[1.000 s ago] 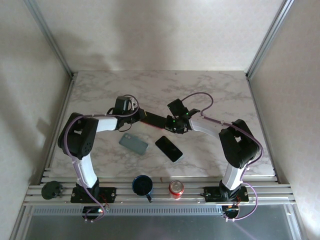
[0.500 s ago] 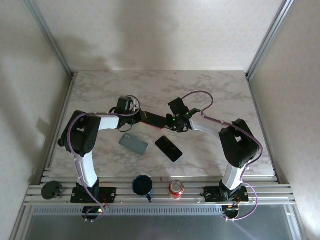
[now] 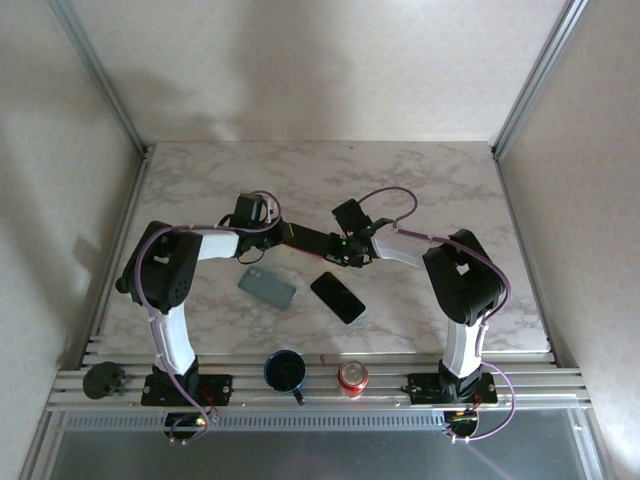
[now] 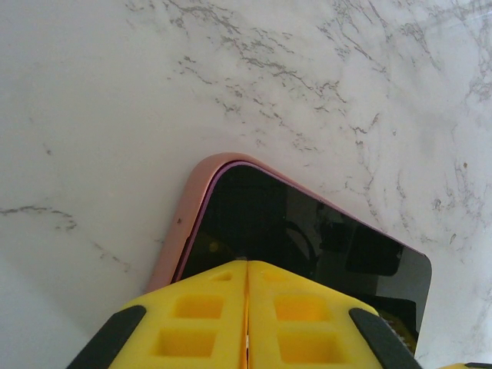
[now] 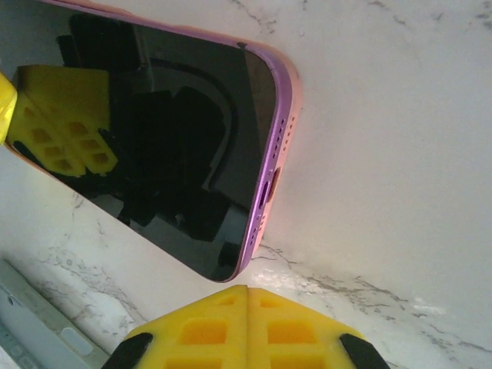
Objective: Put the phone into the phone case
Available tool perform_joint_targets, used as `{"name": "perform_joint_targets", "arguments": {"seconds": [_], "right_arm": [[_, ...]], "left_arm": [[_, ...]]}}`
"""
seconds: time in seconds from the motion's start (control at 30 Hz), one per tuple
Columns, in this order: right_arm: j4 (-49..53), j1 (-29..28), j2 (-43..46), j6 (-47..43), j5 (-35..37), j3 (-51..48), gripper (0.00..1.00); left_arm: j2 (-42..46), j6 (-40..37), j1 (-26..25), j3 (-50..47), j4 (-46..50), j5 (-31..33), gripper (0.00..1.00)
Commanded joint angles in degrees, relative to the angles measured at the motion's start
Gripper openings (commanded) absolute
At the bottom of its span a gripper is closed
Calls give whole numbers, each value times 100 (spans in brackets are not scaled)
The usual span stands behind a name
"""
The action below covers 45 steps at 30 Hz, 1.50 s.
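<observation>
Lying screen-up, pink phone (image 3: 310,238), long axis left-right between closed jaws

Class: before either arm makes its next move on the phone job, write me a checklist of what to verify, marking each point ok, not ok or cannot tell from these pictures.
1. Black-screened phone lies flat on the marble table: ok.
2. Pink case rim wraps the phone's visible corners: ok; the other corners: cannot tell.
3. Left gripper shut, over one end of the phone: ok.
4. Right gripper shut, beside the phone's other end: ok.
5. Either gripper pressing on the phone: cannot tell.
6. Grey-green flat slab and second black phone lie apart from both grippers: ok.
</observation>
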State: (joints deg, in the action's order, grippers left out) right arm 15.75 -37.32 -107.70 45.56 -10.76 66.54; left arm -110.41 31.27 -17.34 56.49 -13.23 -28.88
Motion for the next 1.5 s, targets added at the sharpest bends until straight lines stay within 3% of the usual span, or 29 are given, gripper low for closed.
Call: {"name": "perform_joint_targets", "arguments": {"seconds": [0.0,0.47,1.47], "right_arm": [[-27,8,-82,-97,-111,163,1],[33,12,-115,-84,-73,316,0],[1335,-385,-1428,-57,472,835,0]], "left_arm": [[-95,-68,-32,-15,111,137,8],[-68,-86,-32,-33,128,126,7],[-94,-58,-32,-68,76,67,7]]}}
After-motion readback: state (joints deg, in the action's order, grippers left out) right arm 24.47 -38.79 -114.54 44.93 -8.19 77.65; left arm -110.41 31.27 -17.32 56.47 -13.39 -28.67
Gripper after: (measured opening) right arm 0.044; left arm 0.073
